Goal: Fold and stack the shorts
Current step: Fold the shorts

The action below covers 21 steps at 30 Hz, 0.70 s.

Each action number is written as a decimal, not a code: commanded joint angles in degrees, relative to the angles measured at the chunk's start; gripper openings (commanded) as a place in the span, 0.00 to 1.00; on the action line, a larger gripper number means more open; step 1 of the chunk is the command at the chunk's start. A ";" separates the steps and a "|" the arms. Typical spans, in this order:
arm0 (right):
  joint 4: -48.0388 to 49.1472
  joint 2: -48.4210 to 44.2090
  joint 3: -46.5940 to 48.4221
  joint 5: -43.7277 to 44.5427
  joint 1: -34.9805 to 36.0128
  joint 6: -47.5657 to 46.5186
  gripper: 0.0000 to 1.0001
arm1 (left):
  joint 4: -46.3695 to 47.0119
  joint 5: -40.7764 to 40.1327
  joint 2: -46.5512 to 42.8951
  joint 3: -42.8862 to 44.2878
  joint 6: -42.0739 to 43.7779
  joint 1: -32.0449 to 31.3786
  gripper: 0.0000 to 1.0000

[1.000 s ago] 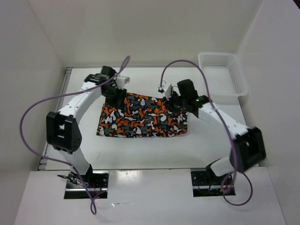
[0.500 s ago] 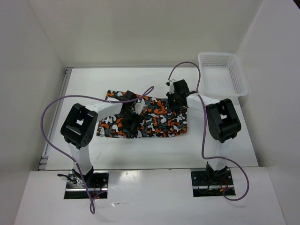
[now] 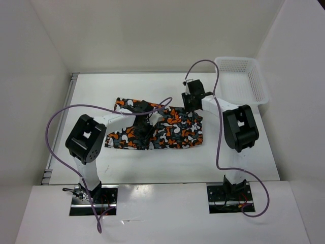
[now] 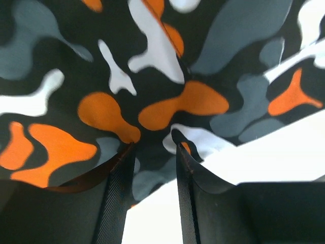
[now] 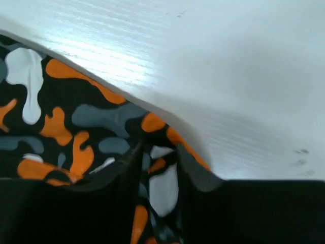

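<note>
The camouflage shorts [image 3: 172, 133] lie spread out in the middle of the white table [image 3: 152, 165]. My left gripper [image 3: 143, 132] is over their near-middle part. In the left wrist view its fingers [image 4: 118, 193] stand close together with the cloth's edge [image 4: 152, 101] between the tips [image 4: 152, 145], and white table shows below. My right gripper [image 3: 192, 108] is at the shorts' far right edge. In the right wrist view its fingers stand apart over the cloth [image 5: 76, 117].
A white mesh basket [image 3: 241, 81] stands at the far right of the table. White walls close in the table at the back and on both sides. Purple cables loop over both arms.
My left gripper has moved from the shorts' far left corner towards their near middle. My right gripper has shifted a little farther back. The shorts' far edge has been pulled out of line.
</note>
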 commanded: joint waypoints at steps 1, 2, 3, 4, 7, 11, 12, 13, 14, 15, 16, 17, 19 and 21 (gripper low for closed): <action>-9.66 -9.59 5.01 0.04 -3.67 1.48 0.41 | 1.52 -0.84 -0.23 3.20 0.43 -0.22 0.46; -12.21 -11.26 3.70 -3.89 -6.30 2.45 0.51 | 0.99 -0.83 -0.24 3.99 0.43 -0.22 0.46; -16.59 -14.32 2.47 -5.50 -7.45 4.11 0.56 | 0.99 -0.14 -0.76 4.61 0.43 -0.22 0.47; -18.63 -15.31 1.15 -6.82 -8.51 5.09 0.61 | 0.47 -0.13 -0.77 5.92 0.43 -0.22 0.47; -23.39 -15.94 -4.99 -13.76 -11.50 8.34 0.77 | -0.07 0.49 -0.77 7.95 0.43 -0.22 0.47; -18.66 -18.22 -13.35 -17.20 -12.74 10.11 0.77 | -1.12 0.49 0.28 14.44 0.43 -0.22 0.47; -17.78 -18.22 -14.06 -18.08 -12.74 10.11 0.77 | -1.12 1.01 1.16 15.59 0.43 -0.22 0.48; -16.90 -17.52 -15.28 -18.87 -12.74 10.63 0.77 | -1.12 1.01 1.86 16.73 0.43 -0.22 0.48; -15.59 -17.52 -15.82 -19.75 -12.74 10.63 0.77 | -1.12 1.88 2.65 17.79 0.43 -0.22 0.48; -15.58 -16.65 -15.82 -20.36 -12.74 10.63 0.77 | -1.12 3.11 4.40 20.24 0.43 -0.22 0.48; -14.79 -16.64 -16.69 -20.37 -12.74 10.63 0.77 | -1.12 4.08 5.37 21.39 0.43 -0.22 0.48; -14.26 -15.86 -17.48 -20.37 -12.74 11.24 0.77 | -1.64 4.78 7.21 22.62 0.43 -0.22 0.48; -13.74 -15.32 -18.63 -19.32 -12.74 11.25 0.76 | -1.65 5.41 8.72 24.29 0.43 -0.92 0.49; -12.95 -14.10 -19.24 -18.61 -12.74 11.25 0.74 | -1.13 5.41 9.95 24.83 0.43 -2.59 0.49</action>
